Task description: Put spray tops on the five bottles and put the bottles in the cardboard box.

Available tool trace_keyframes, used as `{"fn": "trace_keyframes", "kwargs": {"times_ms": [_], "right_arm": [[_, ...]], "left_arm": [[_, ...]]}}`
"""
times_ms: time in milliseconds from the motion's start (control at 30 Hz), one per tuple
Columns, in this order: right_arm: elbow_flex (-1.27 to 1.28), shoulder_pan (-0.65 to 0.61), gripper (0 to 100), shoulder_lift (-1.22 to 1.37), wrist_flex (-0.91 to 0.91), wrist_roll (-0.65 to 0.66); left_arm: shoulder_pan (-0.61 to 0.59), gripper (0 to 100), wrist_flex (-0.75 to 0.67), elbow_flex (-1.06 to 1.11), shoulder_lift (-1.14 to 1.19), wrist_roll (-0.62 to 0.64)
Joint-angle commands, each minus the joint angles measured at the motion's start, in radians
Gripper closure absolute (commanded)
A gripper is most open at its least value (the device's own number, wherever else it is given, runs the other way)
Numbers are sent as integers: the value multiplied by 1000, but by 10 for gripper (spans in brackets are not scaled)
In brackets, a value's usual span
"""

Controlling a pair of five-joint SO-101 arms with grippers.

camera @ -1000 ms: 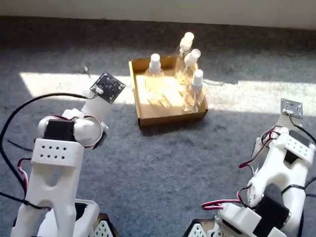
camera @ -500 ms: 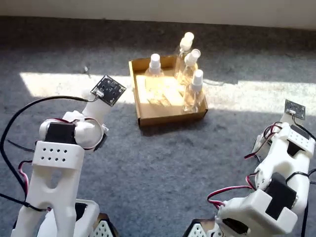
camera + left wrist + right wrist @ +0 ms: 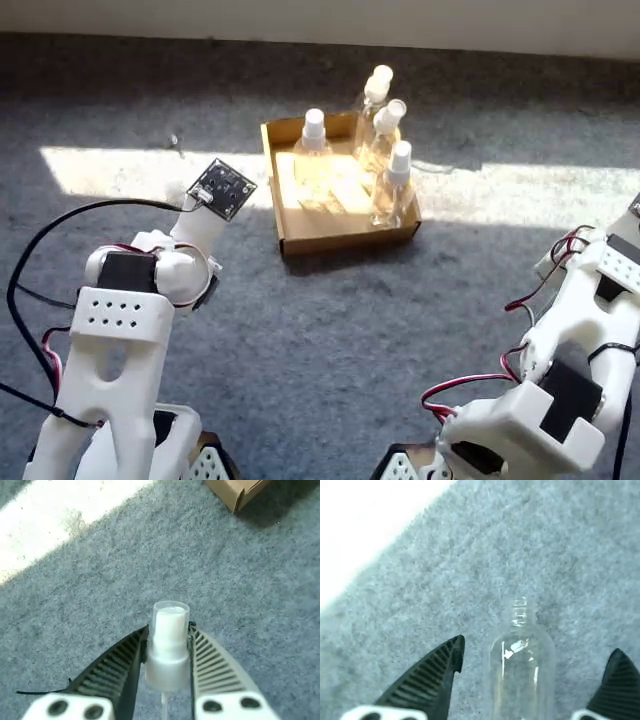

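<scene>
a spray top [image 3: 169, 652] is clamped in the left hand [image 3: 168, 629] above the grey carpet [image 3: 260, 580]. four capped bottles [image 3: 395, 185] are seen in or at the cardboard box [image 3: 345, 236]. the fifth bottle [image 3: 520, 670], not yet capped, is framed by the spread-open right hand [image 3: 537, 649], so capping and boxing it are judged left.

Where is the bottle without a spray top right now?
In the right wrist view, the uncapped bottle is between the right end effector's open jaws, touching neither.
</scene>
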Motion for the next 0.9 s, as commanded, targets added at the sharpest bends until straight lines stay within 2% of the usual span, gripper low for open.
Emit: {"fn": "trace_keyframes", "kwargs": {"times_ms": [0,200,500,867], "right_arm": [[-47,19,626,-2,1,-9],[-45,16,627,4,-64,-9],[-53,16,627,225,-88,-9],[-111,16,632,236,-85,-9]], "left_arm": [[12,996,-28,-2,-24,0],[12,996,-25,-5,-24,0],[12,996,-28,-5,-24,0],[13,996,-31,-5,-24,0]]}}
